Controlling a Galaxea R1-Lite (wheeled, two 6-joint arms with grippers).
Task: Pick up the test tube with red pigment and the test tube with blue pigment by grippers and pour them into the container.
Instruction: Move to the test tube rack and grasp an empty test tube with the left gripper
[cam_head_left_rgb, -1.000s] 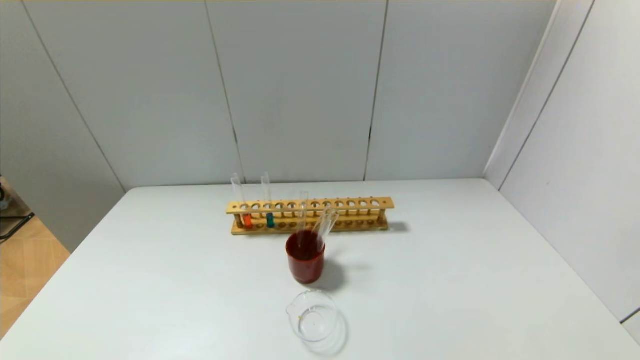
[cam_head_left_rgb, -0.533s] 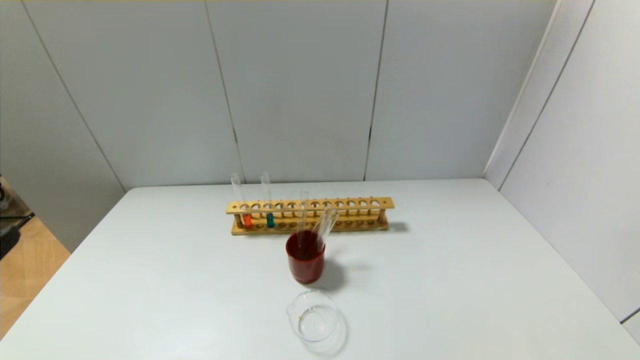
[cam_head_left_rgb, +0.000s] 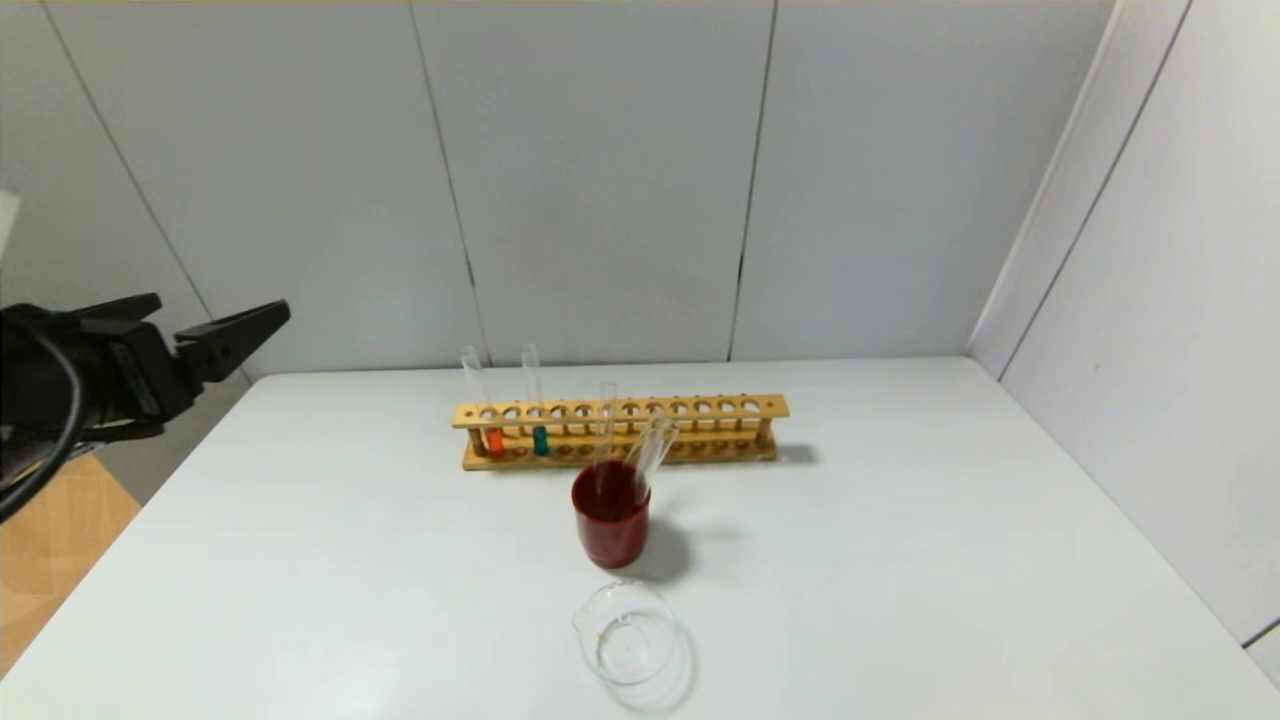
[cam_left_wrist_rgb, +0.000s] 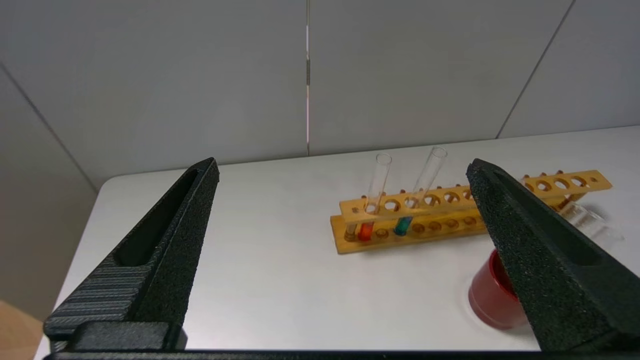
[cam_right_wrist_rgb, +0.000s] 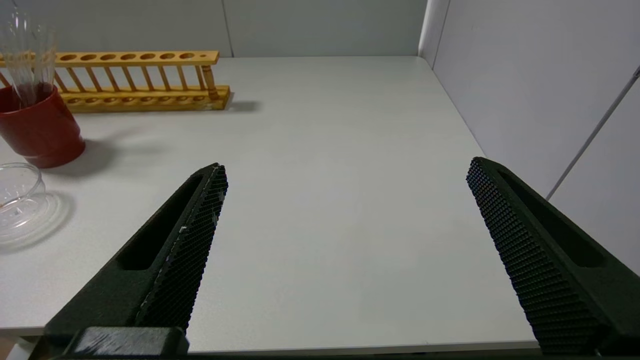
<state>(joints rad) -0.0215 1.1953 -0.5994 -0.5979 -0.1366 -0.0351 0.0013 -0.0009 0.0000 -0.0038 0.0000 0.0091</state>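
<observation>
The test tube with red pigment (cam_head_left_rgb: 494, 438) and the test tube with blue pigment (cam_head_left_rgb: 540, 438) stand side by side at the left end of a wooden rack (cam_head_left_rgb: 700, 408). In the left wrist view the red-pigment tube (cam_left_wrist_rgb: 366, 230) and the blue-pigment tube (cam_left_wrist_rgb: 401, 225) show between the fingers, far ahead. My left gripper (cam_head_left_rgb: 223, 302) hovers open and empty, off the table's far left corner. The container (cam_head_left_rgb: 630, 640), a clear beaker, sits at the front centre. My right gripper (cam_right_wrist_rgb: 345, 165) is open and empty over bare table near the front edge; it is outside the head view.
A dark red cup (cam_head_left_rgb: 611, 525) holding uncoloured clear tubes (cam_head_left_rgb: 650, 450) stands between the rack and the beaker. The right wrist view has the cup (cam_right_wrist_rgb: 40, 130) and the beaker (cam_right_wrist_rgb: 17, 195) far off to one side. Grey walls close the back and right of the white table (cam_head_left_rgb: 900, 560).
My left gripper has come into the head view from the left edge, raised and pointing toward the rack. Nothing on the table has moved.
</observation>
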